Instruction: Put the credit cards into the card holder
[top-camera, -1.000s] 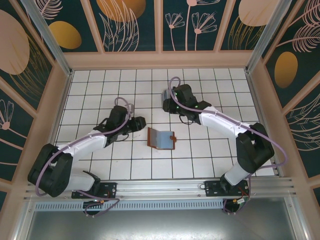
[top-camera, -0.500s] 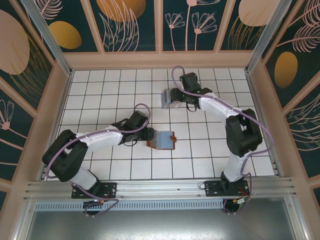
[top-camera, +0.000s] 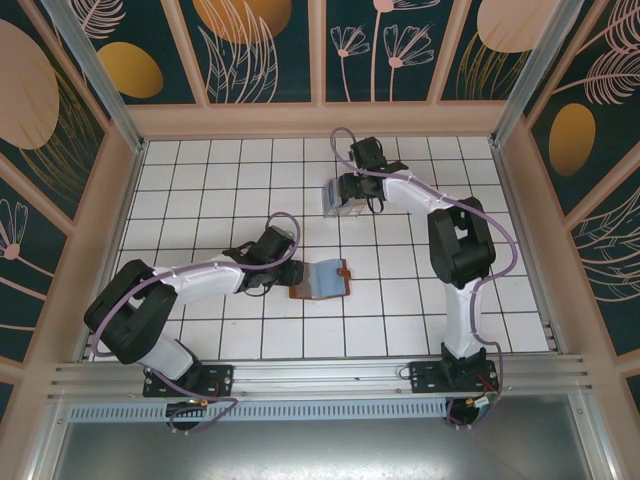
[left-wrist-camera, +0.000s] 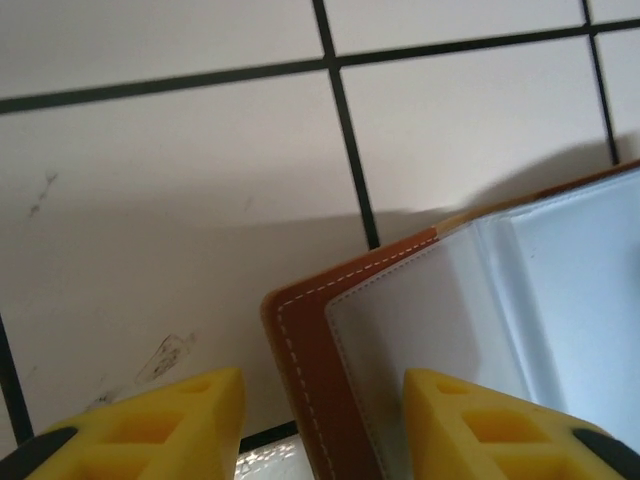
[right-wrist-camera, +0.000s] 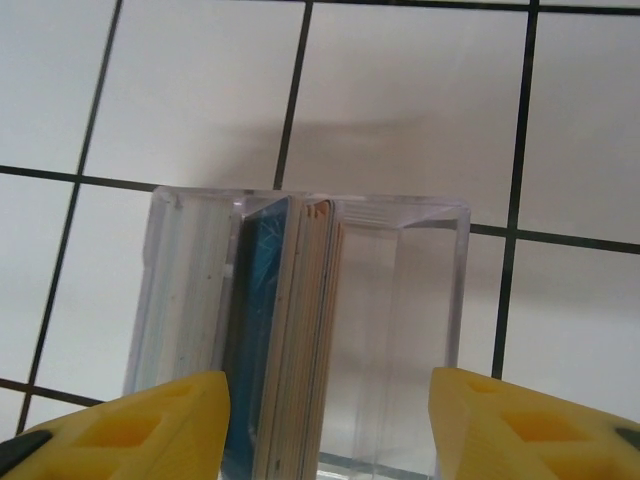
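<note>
A: Looking at our left hand, we see its fingers apart, astride the brown corner of the card holder, which lies open at the overhead frame's centre. We judge that is to pin it flat.

B: And our right hand?

A: Apart too, clamped on nothing. It is poised over the clear box on the desk, upper centre, aligned with the credit cards standing inside.

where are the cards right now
In the right wrist view the cards stand on edge in the left half of the clear box; from the top, that box sits beyond the table's centre, at the right gripper.
</note>
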